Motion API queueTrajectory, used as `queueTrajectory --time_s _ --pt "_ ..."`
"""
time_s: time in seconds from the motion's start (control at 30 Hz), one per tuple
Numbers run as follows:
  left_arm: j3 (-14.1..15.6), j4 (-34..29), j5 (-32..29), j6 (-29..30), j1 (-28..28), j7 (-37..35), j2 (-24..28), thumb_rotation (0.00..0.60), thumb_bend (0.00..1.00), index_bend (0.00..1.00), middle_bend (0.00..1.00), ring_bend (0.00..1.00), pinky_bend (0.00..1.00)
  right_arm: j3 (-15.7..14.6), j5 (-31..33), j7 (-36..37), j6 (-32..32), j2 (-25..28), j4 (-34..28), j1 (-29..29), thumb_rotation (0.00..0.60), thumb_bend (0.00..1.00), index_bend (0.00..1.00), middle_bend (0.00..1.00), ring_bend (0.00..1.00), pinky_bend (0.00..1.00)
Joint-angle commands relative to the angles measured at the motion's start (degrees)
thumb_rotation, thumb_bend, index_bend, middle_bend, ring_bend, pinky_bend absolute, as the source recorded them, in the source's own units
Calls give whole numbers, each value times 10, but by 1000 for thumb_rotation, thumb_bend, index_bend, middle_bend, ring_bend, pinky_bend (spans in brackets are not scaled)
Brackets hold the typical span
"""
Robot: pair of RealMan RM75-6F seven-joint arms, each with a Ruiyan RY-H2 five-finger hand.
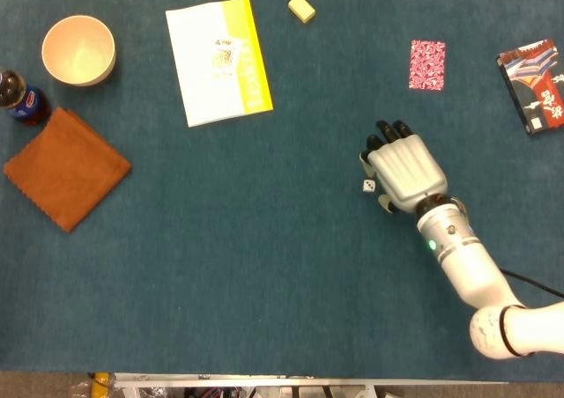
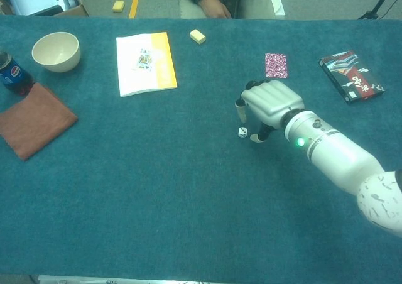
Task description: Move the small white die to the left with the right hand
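Right hand [image 1: 403, 166] curled, fingertips beside die [image 1: 368, 186]

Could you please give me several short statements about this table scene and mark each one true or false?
1. The small white die lies on the blue cloth beside the right hand, not lifted. True.
2. The cream bowl sits on the orange cloth. False: it stands apart, beyond the cloth.
3. The white and yellow booklet lies flat, left of the die. True.
4. The left hand grips the cola bottle. False: no left hand is in view.
5. The red patterned card lies under the right hand. False: it lies uncovered, farther away.
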Motion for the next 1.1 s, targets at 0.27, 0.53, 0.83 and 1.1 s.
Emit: queueTrajectory --time_s 0.27,0.53,0.83,1.1 --pt "-1 5 -1 -2 -3 -5 -2 600 410 205 274 173 141 -2 15 -3 0 -21 26 13 600 176 492 304 103 159" --pt "-2 10 -5 -2 -2 -9 -3 600 410 205 274 173 141 -2 30 -9 -2 -36 46 23 600 183 505 304 103 159" --pt "-2 14 -6 0 -1 -12 -4 600 410 205 274 173 141 0 36 -5 -3 -44 55 28 600 210 527 304 103 159" --pt "-3 17 -9 0 -1 -15 -4 600 410 205 274 173 141 0 40 -3 -2 -49 61 32 600 240 547 304 103 159"
